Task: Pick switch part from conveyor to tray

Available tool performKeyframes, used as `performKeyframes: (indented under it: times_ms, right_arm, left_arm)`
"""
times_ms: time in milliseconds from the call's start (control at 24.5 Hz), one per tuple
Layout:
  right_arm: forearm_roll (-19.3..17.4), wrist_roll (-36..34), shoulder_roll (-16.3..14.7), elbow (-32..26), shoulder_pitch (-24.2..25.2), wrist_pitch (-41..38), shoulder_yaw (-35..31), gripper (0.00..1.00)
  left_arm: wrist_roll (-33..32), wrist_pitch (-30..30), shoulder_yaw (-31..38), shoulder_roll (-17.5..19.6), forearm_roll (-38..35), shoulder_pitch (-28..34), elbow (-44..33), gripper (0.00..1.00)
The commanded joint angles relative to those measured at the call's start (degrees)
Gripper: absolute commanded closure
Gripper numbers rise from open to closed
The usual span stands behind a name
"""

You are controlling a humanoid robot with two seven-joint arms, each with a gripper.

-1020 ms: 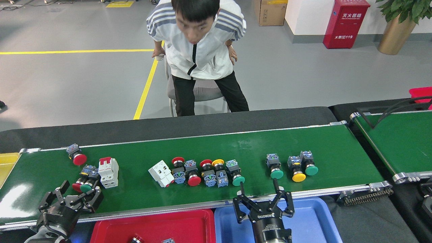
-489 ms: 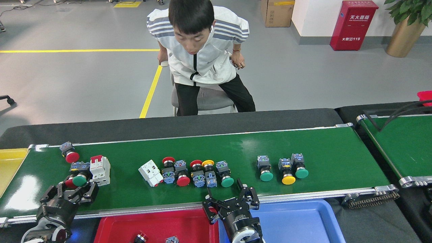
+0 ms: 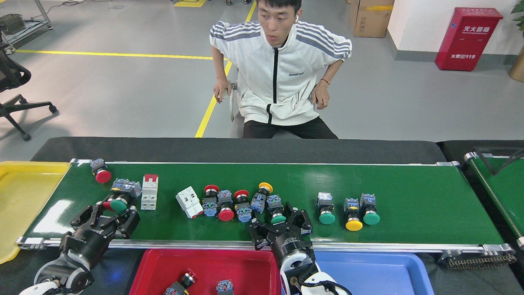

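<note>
Right gripper (image 3: pixel 279 222) advanced, spread around green switch (image 3: pixel 278 219), red tray (image 3: pixel 155 270) holding two parts.

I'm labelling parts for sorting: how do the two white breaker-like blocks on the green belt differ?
The left white block has a red top and lies roughly square to the conveyor; the right white block shows only small red marks at its near end and lies skewed. The left one has clear belt just beside it; the right one is next to the row of pushbuttons. Both are white, boxy modules.

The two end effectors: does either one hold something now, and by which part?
Neither holds anything. The right end effector is open around a green push-button switch on the conveyor, not closed. The left end effector is open beside another green switch.
</note>
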Motion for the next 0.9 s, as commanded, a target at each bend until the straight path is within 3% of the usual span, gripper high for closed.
performKeyframes:
  times_ms: [0, 82, 163, 204, 326, 530, 734, 775, 856]
  right_arm:
    - [0.09, 0.06, -0.27, 0.19, -0.78, -0.46, -0.08, 0.73]
    - [0.35, -0.03, -0.36, 0.19, -0.78, -1.34, -0.08, 0.93]
    - [0.44, -0.91, -0.62, -0.43, -0.78, -1.51, -0.08, 0.99]
    - [0.44, -1.35, -0.62, -0.78, -0.69, -1.51, -0.08, 0.99]
    - [0.53, -1.88, -1.06, -4.74, 0.28, -1.6, 0.09, 0.99]
    - [0.61, -1.88, -4.23, -15.36, 3.79, -5.02, 3.25, 0.99]
    - [0.97, -1.79, -12.49, -29.26, 11.35, -11.44, 12.84, 0.97]
    - [1.58, -1.7, -12.84, -30.05, 12.58, -11.97, 14.86, 0.77]
    - [3.42, -1.61, -12.4, -29.87, 14.43, -11.88, 16.09, 0.06]
  left_arm:
    - [0.2, -7.43, 0.11, 0.29, 0.7, 3.53, -5.62, 0.85]
    - [0.11, -8.84, 0.02, 0.2, 0.7, 10.91, -12.12, 0.83]
    - [0.11, -8.84, -1.03, -0.06, 0.7, 17.32, -16.86, 0.75]
    - [0.02, -8.84, -1.83, -0.32, 0.7, 18.65, -17.84, 0.64]
    - [-0.07, -8.84, -2.88, -1.73, 0.61, 20.41, -19.42, 0.0]
    - [-0.07, -8.84, -2.44, -2.61, 0.44, 21.2, -19.68, 0.0]
    - [0.11, -8.4, 4.06, -4.01, 0.88, 21.2, -19.42, 0.0]
    - [0.11, -3.47, 6.08, -4.19, 0.88, 21.2, -19.33, 0.0]
    - [0.11, 6.45, 8.36, -4.45, 0.88, 21.02, -18.72, 0.0]
